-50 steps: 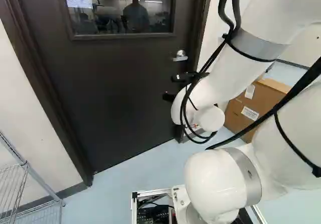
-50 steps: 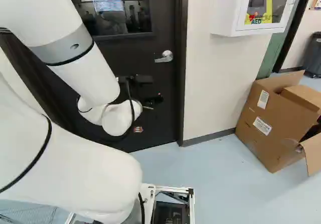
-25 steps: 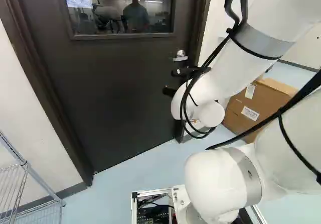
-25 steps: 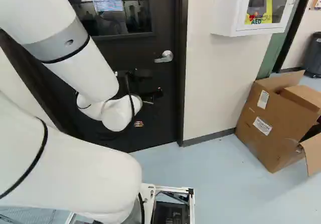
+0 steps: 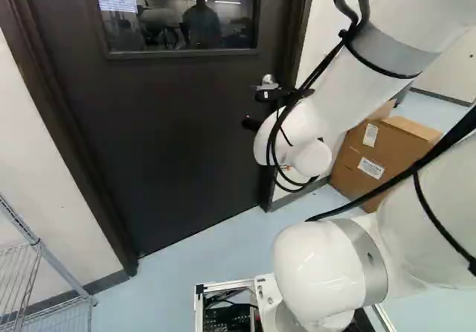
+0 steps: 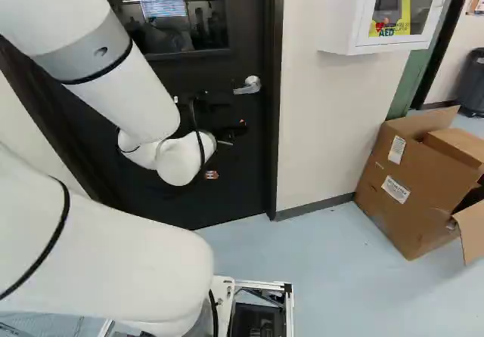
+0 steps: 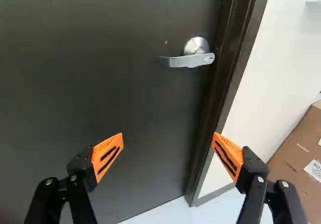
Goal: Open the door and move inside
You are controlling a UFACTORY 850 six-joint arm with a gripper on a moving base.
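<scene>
My gripper point(image 5: 253, 123) is partly hidden behind the wrist in the left base view, its black parts just below the lever handle point(image 5: 266, 87). In the wrist view the gripper point(image 7: 168, 144) stands open, its orange pads point(image 7: 107, 154) wide apart with nothing held between them. Ahead of it, the silver handle point(image 7: 193, 60) lies level on the dark door point(image 7: 100, 88), beyond the fingertips and not touched. The door point(image 6: 234, 178) stands shut in its dark frame point(image 6: 275, 125), with a window in its upper part.
Right of the door, a white wall point(image 6: 321, 125) carries a white cabinet point(image 6: 344, 42). An open cardboard box point(image 6: 401, 201) stands on the floor point(image 6: 325, 276) beside that wall. A wire rack point(image 5: 44, 254) stands at the left of the left base view.
The forearm and wrist have shifted a little, raising the gripper along the door closer to the handle's height. The base, door and handle have not moved.
</scene>
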